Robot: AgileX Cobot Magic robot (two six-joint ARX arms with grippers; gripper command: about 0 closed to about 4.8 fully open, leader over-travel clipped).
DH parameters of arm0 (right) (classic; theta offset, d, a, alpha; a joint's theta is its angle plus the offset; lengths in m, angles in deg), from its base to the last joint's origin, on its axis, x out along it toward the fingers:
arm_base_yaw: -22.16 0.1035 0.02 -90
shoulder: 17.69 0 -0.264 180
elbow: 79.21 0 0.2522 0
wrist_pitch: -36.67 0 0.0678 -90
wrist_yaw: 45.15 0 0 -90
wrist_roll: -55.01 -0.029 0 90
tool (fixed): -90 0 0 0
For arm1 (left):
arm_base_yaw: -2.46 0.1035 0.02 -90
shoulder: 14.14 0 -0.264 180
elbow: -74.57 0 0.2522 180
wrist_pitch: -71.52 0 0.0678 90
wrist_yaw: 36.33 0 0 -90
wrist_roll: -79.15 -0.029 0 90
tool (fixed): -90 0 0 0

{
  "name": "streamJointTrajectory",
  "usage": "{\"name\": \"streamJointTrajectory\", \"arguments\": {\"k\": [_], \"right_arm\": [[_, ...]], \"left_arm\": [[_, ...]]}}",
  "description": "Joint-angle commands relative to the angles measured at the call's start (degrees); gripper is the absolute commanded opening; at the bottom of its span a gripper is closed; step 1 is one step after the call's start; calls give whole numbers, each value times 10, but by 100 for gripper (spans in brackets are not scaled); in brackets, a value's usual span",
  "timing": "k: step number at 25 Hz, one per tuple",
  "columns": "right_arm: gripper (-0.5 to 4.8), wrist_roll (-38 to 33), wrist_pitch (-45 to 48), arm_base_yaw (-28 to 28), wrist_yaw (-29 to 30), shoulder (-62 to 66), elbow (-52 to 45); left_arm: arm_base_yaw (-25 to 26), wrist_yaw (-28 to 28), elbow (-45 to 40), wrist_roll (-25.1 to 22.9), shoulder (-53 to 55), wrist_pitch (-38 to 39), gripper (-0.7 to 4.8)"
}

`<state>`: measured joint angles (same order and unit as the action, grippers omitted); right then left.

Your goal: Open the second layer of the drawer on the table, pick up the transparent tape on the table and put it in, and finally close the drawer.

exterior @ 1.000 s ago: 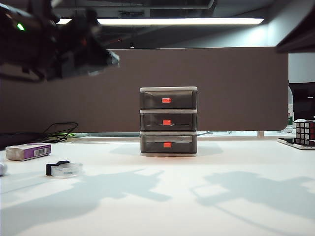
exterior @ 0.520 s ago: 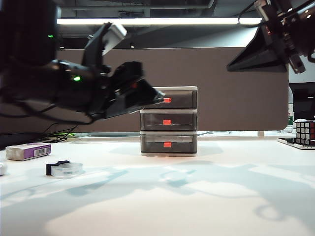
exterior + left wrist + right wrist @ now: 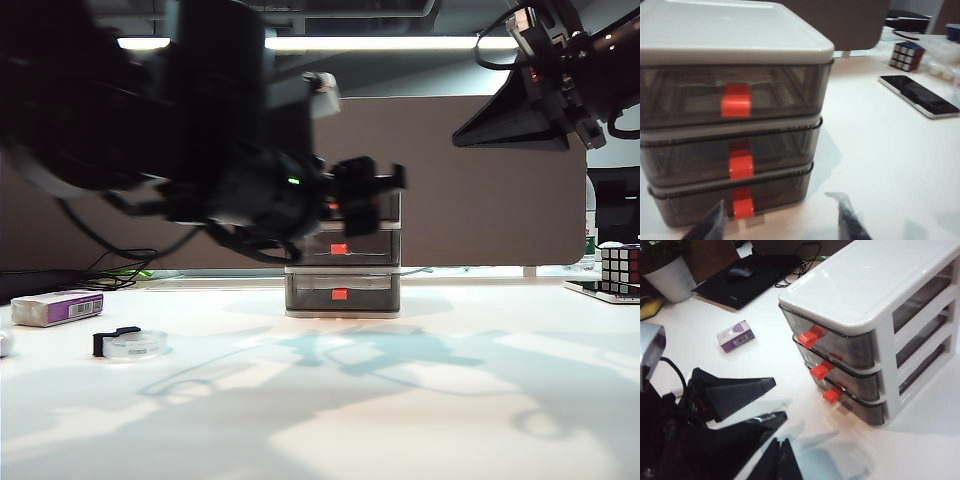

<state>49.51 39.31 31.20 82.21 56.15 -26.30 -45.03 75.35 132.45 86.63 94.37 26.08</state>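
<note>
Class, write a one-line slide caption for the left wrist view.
Open left claw faces the three-tier drawer, all layers closed.

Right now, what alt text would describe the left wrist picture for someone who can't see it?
A three-drawer cabinet with red handles fills the view, all drawers shut. The left pincer hangs open before the bottom drawer; a phone and a puzzle cube lie on the white table beyond.

Smoky translucent plastic fronts sit in the glossy white plastic frame of the drawer [image 3: 875,295], each with an opaque red plastic handle; the second layer of the drawer [image 3: 735,155] shows faint reflections. The table [image 3: 420,400] is smooth matt white. The transparent tape [image 3: 133,345] is clear and shiny, its cutter black plastic. The left gripper [image 3: 782,220] has matt black fingers
</note>
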Motion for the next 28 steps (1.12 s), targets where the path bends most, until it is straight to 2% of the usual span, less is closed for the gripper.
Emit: {"name": "streamJointTrajectory", "arguments": {"k": [1, 3, 9, 15, 19, 23, 28], "right_arm": [[-5, 2, 24, 0, 1, 12, 4], [-5, 2, 33, 0, 1, 29, 4], [-5, 1, 83, 2, 1, 77, 4], [-5, -1, 144, 2, 20, 120, 4], [-5, -2, 152, 2, 21, 136, 4], [-5, -2, 159, 2, 20, 139, 4], [-5, -3, 174, 3, 20, 139, 4]], "left_arm": [[-14, 68, 29, 0, 28, -3, 278], [-17, 108, 53, 0, 49, 11, 278], [-14, 132, 88, 0, 85, 17, 277], [-1, 130, 94, 0, 97, 17, 277], [12, 121, 94, 10, 98, 6, 277], [27, 61, 94, 19, 98, 0, 273], [35, 59, 94, 26, 98, 0, 273]]}}
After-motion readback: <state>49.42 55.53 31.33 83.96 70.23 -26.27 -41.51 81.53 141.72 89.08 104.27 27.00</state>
